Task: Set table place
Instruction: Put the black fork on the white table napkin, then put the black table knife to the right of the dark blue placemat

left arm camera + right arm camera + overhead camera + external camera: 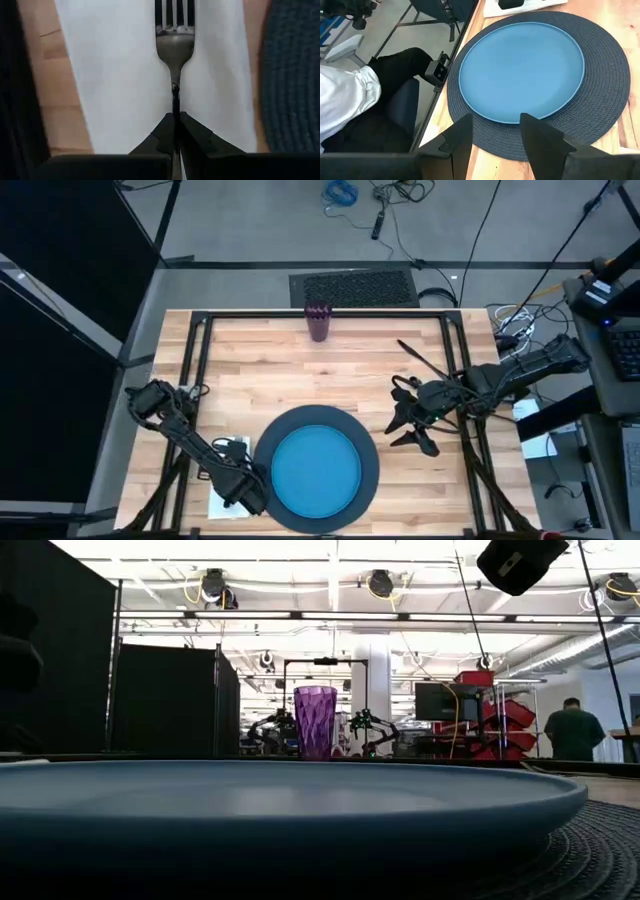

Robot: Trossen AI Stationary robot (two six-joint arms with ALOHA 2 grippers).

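Note:
A blue plate (318, 472) sits on a dark grey round charger (368, 448) at the near middle of the table (300, 375). Left of the charger lies a white napkin (115, 75), with my left gripper (240, 490) over it, shut on a metal fork (175, 45). The fork's tines point away from the fingers. A purple cup (318, 320) stands upright at the far edge. My right gripper (408, 435) hovers open to the right of the charger, its fingers (465, 135) holding nothing. My left gripper (176, 115) pinches the fork's thin handle (176, 95) between its two fingers, which lie along the handle. The fork stretches out over the napkin, bowl and tines beyond the fingertips. Whether it rests on the cloth or hangs just above it, I cannot tell.
Black frame rails (195, 360) run along the table's left, right and far sides. A person sits at the near edge, white sleeve (345, 95) and dark trousers showing in the right wrist view. Bare wood lies between the cup and the charger.

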